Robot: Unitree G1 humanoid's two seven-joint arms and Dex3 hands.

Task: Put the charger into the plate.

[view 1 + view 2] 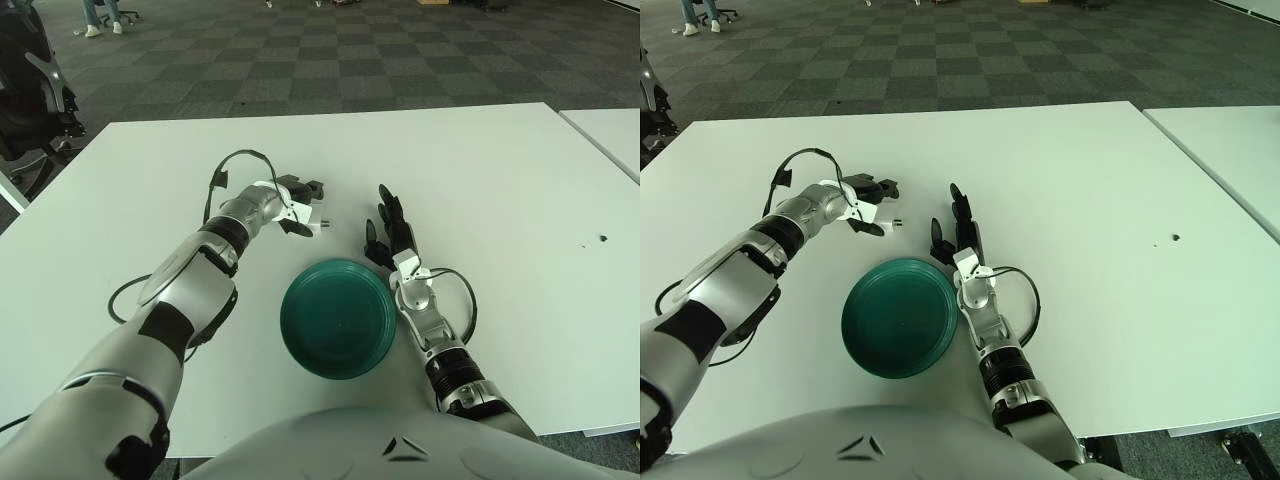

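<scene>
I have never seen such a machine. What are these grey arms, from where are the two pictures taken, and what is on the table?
The arms belong to a humanoid robot. Both pictures come from a stereo camera on its head, looking down, so they show one scene from two close positions. On the white table lies a round green plate, near the robot's body. The left hand is beyond the plate, and its fingers are closing around a small white charger whose metal pins point right. The right hand, fingers spread and holding nothing, shows beside the plate's right edge. The charger is not yet in the plate.

Both eyes on head, looking forward-down at same table (500,180), viewpoints slightly apart.
</scene>
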